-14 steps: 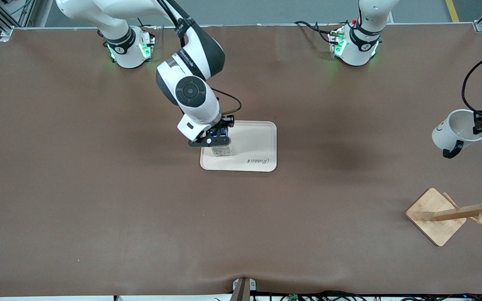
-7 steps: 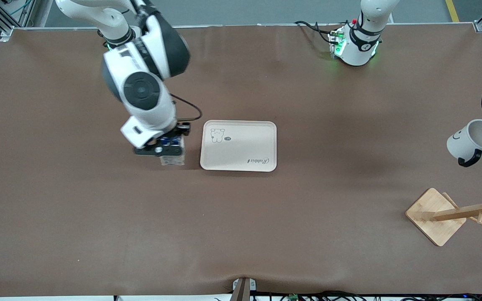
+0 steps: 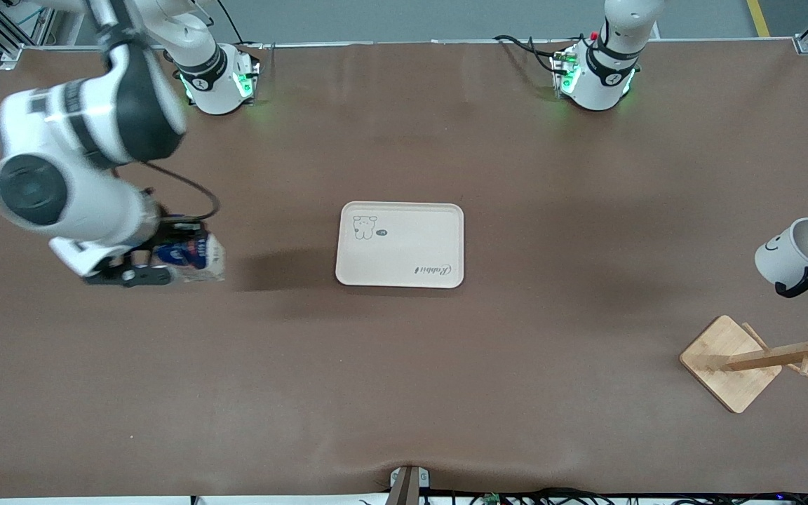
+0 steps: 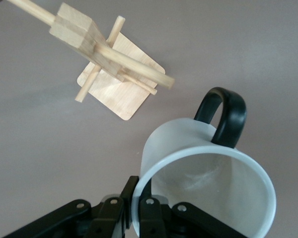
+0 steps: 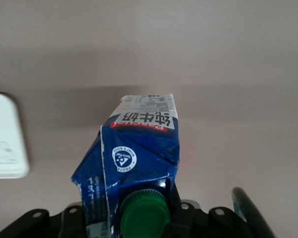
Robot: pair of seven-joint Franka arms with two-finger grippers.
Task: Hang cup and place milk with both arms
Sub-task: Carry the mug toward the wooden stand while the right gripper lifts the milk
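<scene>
I had my right gripper (image 3: 165,261) clamped on the milk (image 3: 193,256), up over the table toward my right arm's end, well off the tray (image 3: 439,231), while my left gripper (image 4: 139,218) pinched the cup (image 3: 793,256) rim, handle free for the wooden rack (image 3: 762,358).

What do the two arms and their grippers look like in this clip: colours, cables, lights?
Both arms have white shells with dark grey joint bands; the right arm shows a round dark grey cap on one joint. Green lights glow at each base. Black cables loop to the wrists. The right gripper and left gripper are black, with visible screws.
</scene>
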